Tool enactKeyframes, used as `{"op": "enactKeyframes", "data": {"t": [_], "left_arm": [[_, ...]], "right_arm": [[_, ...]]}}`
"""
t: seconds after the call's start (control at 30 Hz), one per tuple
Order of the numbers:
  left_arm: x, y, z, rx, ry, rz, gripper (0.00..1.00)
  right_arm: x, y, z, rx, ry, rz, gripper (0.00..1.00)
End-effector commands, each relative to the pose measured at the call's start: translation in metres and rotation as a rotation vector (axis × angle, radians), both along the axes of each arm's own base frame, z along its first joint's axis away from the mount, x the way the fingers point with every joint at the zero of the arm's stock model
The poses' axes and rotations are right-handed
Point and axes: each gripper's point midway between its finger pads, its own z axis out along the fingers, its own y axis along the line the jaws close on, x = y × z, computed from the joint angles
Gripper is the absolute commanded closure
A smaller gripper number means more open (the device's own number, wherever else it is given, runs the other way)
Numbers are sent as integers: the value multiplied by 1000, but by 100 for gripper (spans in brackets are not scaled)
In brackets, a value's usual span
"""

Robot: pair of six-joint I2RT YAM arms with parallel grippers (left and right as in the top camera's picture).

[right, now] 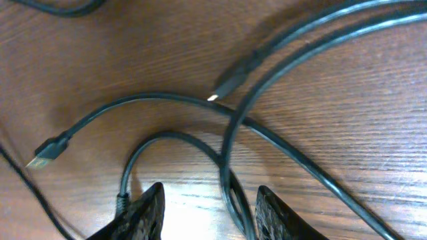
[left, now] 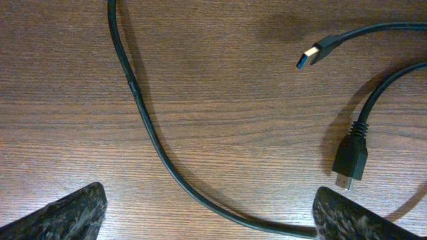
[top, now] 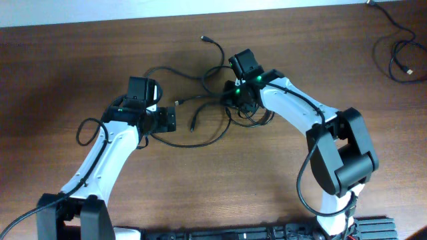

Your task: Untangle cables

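Note:
The black cables (top: 203, 97) lie as loose loops and crossings on the brown table (top: 67, 67), between my two grippers. My left gripper (top: 167, 120) is wide open; in the left wrist view (left: 210, 195) one cable (left: 143, 113) curves between its fingers and passes under the right finger. A blue-tipped USB plug (left: 312, 57) and a small black plug (left: 351, 162) lie beyond. My right gripper (top: 239, 100) hangs low over the crossing strands. In the right wrist view it is open (right: 210, 193), with two strands (right: 230, 190) between its fingers, nearer the right one. Plugs (right: 44, 155) (right: 230, 85) lie ahead.
Another thin black cable (top: 400, 57) loops at the table's far right corner, apart from the rest. The left arm's own thick wire (top: 87, 130) bulges out to its left. The arm bases stand at the near edge.

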Motion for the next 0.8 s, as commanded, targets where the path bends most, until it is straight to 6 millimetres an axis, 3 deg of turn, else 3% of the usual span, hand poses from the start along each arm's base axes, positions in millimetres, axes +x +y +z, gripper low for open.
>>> {"op": "enactKeyframes", "data": {"t": [0.0,0.13,0.17,0.2,0.23,0.27,0.33,0.37,0.47,0.53,0.6,0.67,0.77], "left_arm": [[0,-1,-1,-14,4,9,1],[0,-1,-1,-14,4,9,1],[0,-2,-1,-14,4,8,1],[0,-2,-1,-14,4,9,1],[0,-2,-1,-14,4,8,1],[0,-2,-1,-14,4,9,1],[3,-2,0,-16,-10,9,1],[4,-2,1,-17,-15,8,1],[6,-5,1,-32,-22,4,1],[-3,-48,5,-281,27,-50,1],[-16,-93,19,-542,84,-150,1],[-19,-100,21,-559,91,-172,1],[-24,-135,27,-554,47,-327,5]], "right_arm": [[0,-1,-14,-14,31,-64,60],[2,0,-36,-15,67,-101,63],[2,2,-40,-1,82,-118,68],[8,13,-35,55,61,-103,92],[13,20,-28,94,35,-91,96],[19,28,-17,151,7,-66,96],[38,40,41,297,-114,59,96],[41,40,71,333,-162,100,96],[35,37,132,351,-307,192,96],[33,36,149,349,-360,223,96],[30,35,145,342,-336,220,96],[28,32,141,328,-322,212,96],[29,32,141,328,-322,211,96]]}}
